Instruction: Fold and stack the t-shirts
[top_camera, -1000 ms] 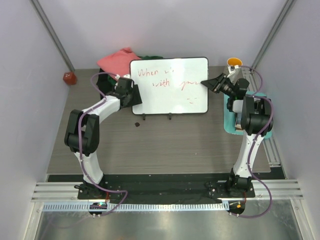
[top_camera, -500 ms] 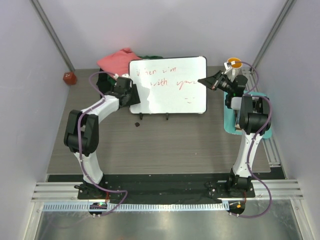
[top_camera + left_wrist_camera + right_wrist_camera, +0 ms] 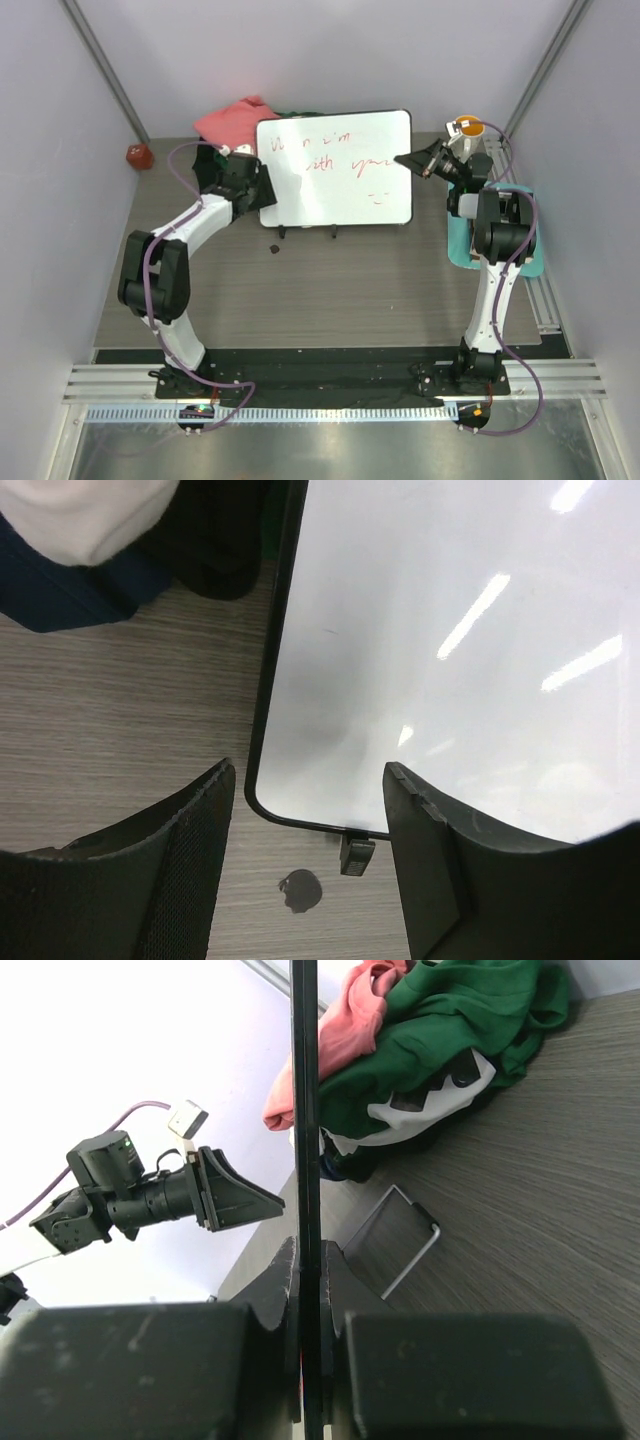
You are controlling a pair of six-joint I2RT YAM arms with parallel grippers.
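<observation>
**Right gripper (image 3: 415, 160) clamps the whiteboard (image 3: 335, 168)**

The right gripper has just pinched the whiteboard's right edge, and the whiteboard has shifted slightly left and back from where it stood a second ago. The left gripper (image 3: 262, 192) stands wide, its jaws either side of the lower-left corner (not pinching it). The t-shirts (image 3: 235, 120) lie heaped behind the whiteboard at the back of the table (image 3: 380, 280). Clearing it away probably comes before any folding.
</observation>
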